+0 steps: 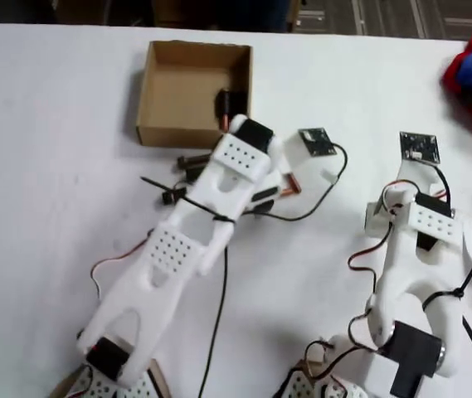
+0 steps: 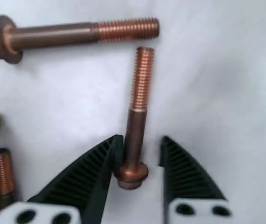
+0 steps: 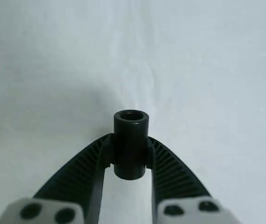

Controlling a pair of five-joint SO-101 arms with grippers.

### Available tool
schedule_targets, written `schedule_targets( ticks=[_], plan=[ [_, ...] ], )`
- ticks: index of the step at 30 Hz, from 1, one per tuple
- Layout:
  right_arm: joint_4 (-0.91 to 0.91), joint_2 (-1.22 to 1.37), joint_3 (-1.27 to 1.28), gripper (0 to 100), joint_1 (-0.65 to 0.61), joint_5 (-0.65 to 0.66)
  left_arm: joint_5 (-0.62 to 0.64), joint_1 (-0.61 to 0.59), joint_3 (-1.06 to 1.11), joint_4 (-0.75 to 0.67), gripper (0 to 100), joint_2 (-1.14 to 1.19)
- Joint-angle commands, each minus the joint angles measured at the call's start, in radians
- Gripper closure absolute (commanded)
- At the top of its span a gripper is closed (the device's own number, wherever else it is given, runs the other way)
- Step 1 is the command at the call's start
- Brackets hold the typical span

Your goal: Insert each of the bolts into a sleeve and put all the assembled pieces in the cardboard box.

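Left wrist view shows one bolt (image 2: 135, 116) flat on the table (image 2: 226, 70), its head between the left gripper's (image 2: 140, 140) spread fingers, a second bolt (image 2: 67, 35) crosswise beyond, and a third bolt (image 2: 3, 175) cut off at the edge. Seen from the high view, the left arm (image 1: 186, 224) covers most of them, beside the cardboard box (image 1: 165, 133). The right gripper (image 3: 130, 139) pinches a sleeve (image 3: 130, 149).

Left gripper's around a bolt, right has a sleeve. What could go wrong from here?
1. The left gripper is open around the bolt near its head, off-centre against one finger; closing might pivot it or leave the threaded end drooping.
2. A second bolt lies crosswise just past that tip and could get knocked.
3. The right gripper pinches the sleeve at its fingertips; insertion force may twist it.
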Motion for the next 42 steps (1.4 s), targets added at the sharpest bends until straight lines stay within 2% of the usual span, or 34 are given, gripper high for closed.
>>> schedule_targets(
  ticks=[1, 4, 9, 12, 15, 18, 22, 25, 27, 33, 38, 42],
  plan=[
    [-0.016, 0.002, -0.009, 97.8, -0.002, -0.009, 0.006, -0.055, -0.024, 0.012, 97, -0.002],
    [-0.016, 0.010, -0.009, 97.8, -0.002, -0.009, -0.021, -0.103, -0.033, 0.014, 97, -0.017],
    [-0.016, 0.010, -0.009, 97.8, -0.002, -0.009, -0.201, -0.152, 0.035, 0.018, 97, -0.130],
    [-0.028, 0.010, -0.006, 97.8, -0.002, -0.043, -0.269, -0.169, 0.173, 0.020, 97, -0.261],
    [-0.044, 0.010, -0.006, 97.8, -0.002, -0.051, -0.379, -0.172, 0.401, 0.020, 97, -0.417],
    [-0.045, 0.010, -0.005, 97.8, -0.002, -0.051, -0.528, -0.172, 0.662, 0.017, 98, -0.572],
    [-0.053, 0.010, -0.003, 97.8, -0.002, -0.051, -0.786, -0.187, 0.955, 0.017, 98, -0.749],
    [-0.053, 0.012, -0.003, 97.8, -0.002, -0.051, -1.011, -0.241, 1.110, 0.014, 98, -0.835],
    [-0.053, 0.012, -0.003, 97.8, -0.002, -0.051, -1.117, -0.290, 1.162, 0.006, 98, -0.855],
    [-0.059, 0.012, 0.000, 97.8, -0.007, -0.051, -1.108, -0.365, 1.179, -0.020, 97, -0.810],
    [-0.067, 0.012, 0.012, 97.8, -0.007, -0.051, -0.979, -0.381, 1.170, -0.020, 97, -0.717],
    [-0.067, 0.012, 0.015, 97.8, -0.012, -0.051, -0.974, -0.381, 1.168, -0.029, 97, -0.687]
  ],
)
